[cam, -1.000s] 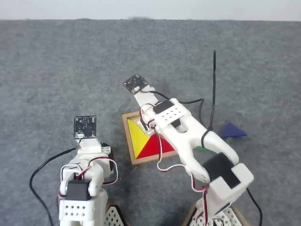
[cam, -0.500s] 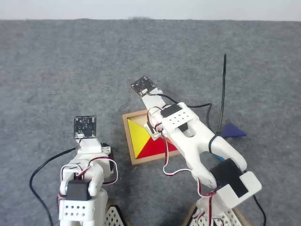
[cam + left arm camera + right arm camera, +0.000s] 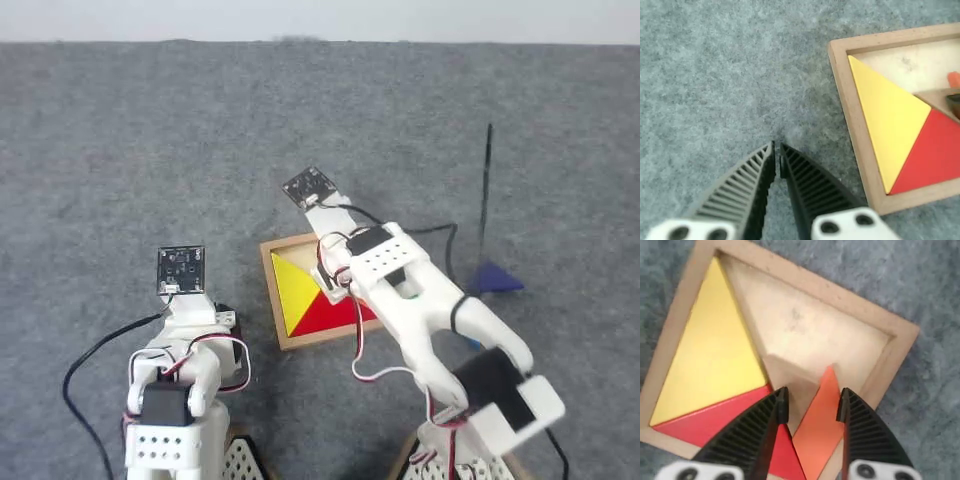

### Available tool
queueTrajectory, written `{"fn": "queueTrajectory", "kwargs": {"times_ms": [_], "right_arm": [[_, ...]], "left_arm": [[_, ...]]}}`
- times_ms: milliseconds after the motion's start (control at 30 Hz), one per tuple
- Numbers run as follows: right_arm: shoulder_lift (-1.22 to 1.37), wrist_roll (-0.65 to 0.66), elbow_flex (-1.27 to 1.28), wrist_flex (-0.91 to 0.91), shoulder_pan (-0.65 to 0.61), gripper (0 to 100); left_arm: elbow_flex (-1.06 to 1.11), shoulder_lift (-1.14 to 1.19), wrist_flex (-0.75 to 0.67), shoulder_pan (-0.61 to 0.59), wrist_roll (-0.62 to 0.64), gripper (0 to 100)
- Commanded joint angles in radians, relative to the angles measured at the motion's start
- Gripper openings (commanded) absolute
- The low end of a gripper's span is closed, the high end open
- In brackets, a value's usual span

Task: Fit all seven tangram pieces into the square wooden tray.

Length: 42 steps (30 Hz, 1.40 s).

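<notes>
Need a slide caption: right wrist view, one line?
Right hand open over orange parallelogram in wooden tray, beside yellow triangle and red triangle.

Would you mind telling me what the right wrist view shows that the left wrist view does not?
Of the two, the right wrist view adds a clear look at the right gripper, open astride the orange piece lying in the tray, and the tray's bare floor out to its far corner. The left wrist view adds the left gripper, shut and empty, over the carpet beside the tray. Both share the tray's rim and the yellow triangle and red triangle side by side inside; the left wrist view also catches a sliver of the orange piece.
</notes>
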Motion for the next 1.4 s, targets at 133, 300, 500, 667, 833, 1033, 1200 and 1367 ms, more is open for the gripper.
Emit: {"fn": "queueTrajectory", "kwargs": {"times_ms": [133, 300, 500, 667, 833, 1033, 1200, 1367], "right_arm": [[0.148, 0.058, -0.196, -0.013, -0.018, 17.3], [0.232, 0.060, -0.295, 0.013, -0.077, 17.3], [0.239, 0.060, -0.376, 0.013, -0.084, 17.3], [0.200, 0.054, -0.359, 0.033, -0.074, 17.3], [0.058, 0.057, -0.264, 0.018, -0.101, 17.3], [0.110, 0.071, -0.227, -0.024, -0.105, 17.3], [0.228, 0.098, -0.296, -0.015, -0.097, 17.3], [0.280, 0.101, -0.361, 0.015, -0.068, 17.3]], "left_arm": [[-0.013, -0.020, 0.002, -0.006, -0.009, 1], [-0.013, -0.020, 0.002, -0.006, -0.009, 1], [-0.013, -0.020, 0.002, -0.006, -0.009, 1], [-0.013, -0.020, 0.002, -0.006, -0.009, 1], [-0.013, -0.020, 0.002, -0.006, -0.009, 1], [-0.013, -0.020, 0.002, -0.006, -0.009, 1], [-0.013, -0.020, 0.002, -0.006, -0.009, 1], [-0.013, -0.020, 0.002, -0.006, -0.009, 1]]}}
